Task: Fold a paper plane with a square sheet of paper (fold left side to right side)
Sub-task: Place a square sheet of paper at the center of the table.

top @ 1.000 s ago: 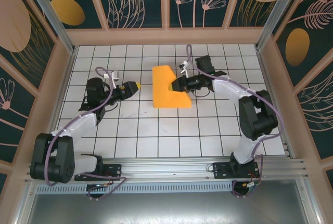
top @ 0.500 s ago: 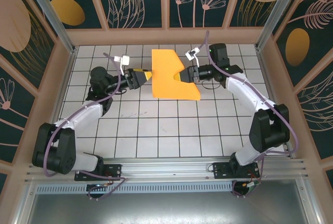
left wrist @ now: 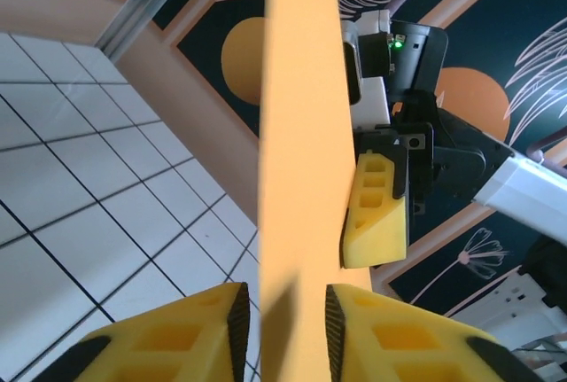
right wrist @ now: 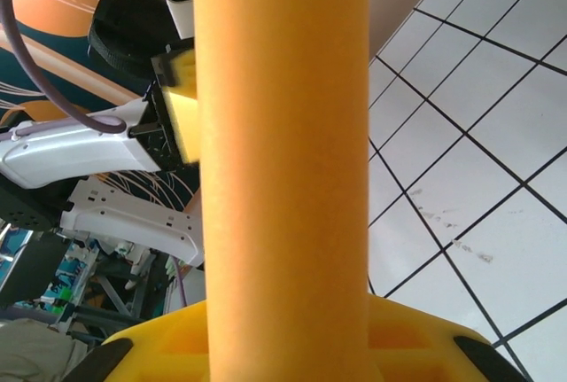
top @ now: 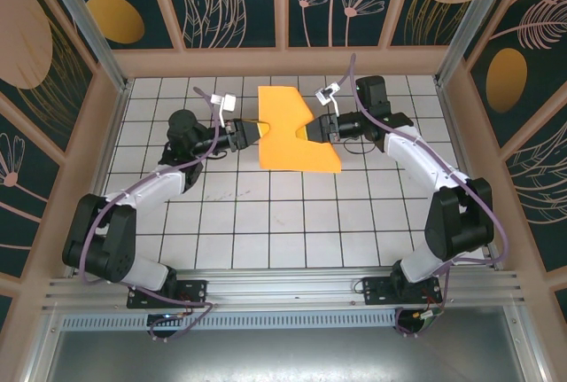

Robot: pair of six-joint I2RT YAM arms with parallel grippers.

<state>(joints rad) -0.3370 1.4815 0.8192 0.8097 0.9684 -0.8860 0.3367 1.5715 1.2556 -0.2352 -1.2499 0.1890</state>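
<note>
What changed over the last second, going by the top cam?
The right gripper, shut on the square sheet of paper, lifted it. The left gripper swung right to the sheet's left edge. Its fingers now sit either side of that edge, with a gap showing. Unchanged: the right grip on the sheet's right side.

The square sheet of paper (top: 288, 152) is spanning and blocking the gap between the left gripper (top: 255, 131) and the right gripper (top: 310, 131). The back wall (top: 266, 61) is closing off the sheet's 12 o'clock side. The table (top: 266, 222) is lying open toward 6 o'clock.
</note>
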